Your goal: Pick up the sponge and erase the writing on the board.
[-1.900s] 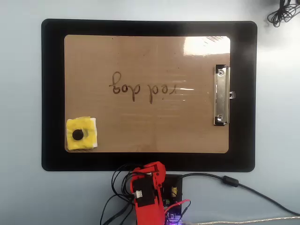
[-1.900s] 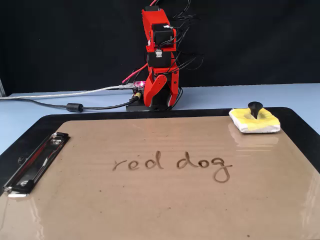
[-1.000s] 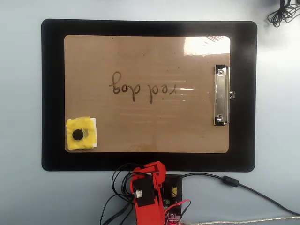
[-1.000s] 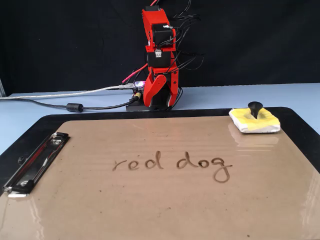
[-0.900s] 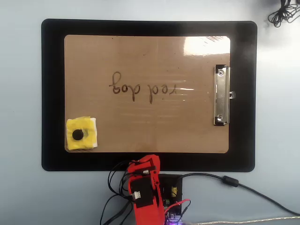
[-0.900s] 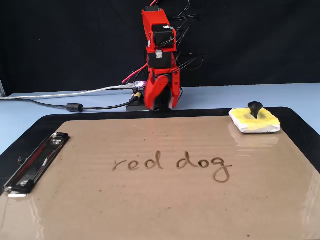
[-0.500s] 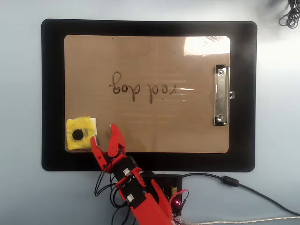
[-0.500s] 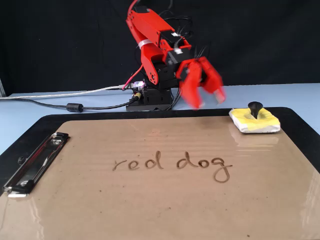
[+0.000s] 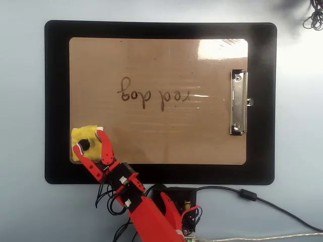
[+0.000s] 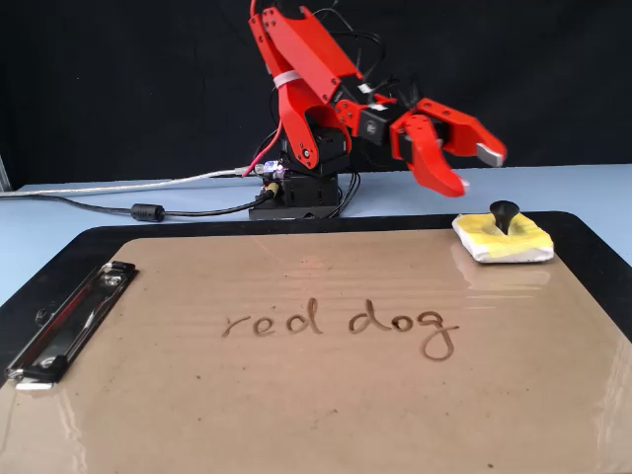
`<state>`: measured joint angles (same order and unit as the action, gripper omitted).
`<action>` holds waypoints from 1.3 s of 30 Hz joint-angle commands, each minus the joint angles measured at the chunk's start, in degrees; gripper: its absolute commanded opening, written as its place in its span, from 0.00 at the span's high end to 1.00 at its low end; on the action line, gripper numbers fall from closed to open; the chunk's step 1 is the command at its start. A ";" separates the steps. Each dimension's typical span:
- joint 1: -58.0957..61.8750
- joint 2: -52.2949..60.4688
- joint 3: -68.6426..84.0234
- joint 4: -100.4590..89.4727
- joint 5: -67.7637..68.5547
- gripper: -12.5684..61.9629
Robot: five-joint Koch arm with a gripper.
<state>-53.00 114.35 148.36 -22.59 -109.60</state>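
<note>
Sponge point(image 9: 85, 137) lying ungrasped at lower left of board point(image 9: 202, 141); gripper point(image 10: 472, 170) hovering above it, jaws apart. Writing point(image 9: 157, 95) showing intact; pickup and erasing both remaining.

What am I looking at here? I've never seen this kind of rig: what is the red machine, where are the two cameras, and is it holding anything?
The red machine is a small hobby robot arm. Its gripper is the two-fingered claw at the end. One picture looks straight down from above; the other is from a fixed camera low at the table's far side, facing the arm. On a black mat lies a brown clipboard, the board, with the writing "red dog" on it. A yellow sponge with a black knob sits on the board's corner. The gripper is open, above the sponge, and holds nothing.
</note>
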 commanded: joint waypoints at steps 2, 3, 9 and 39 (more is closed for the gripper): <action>-0.70 -4.57 -7.47 5.19 2.90 0.39; -1.58 -5.19 -9.23 9.93 2.90 0.38; -2.37 -7.56 -11.51 15.64 3.34 0.38; -8.53 -21.45 -11.34 6.68 17.58 0.41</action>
<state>-61.00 91.67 137.29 -14.85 -93.69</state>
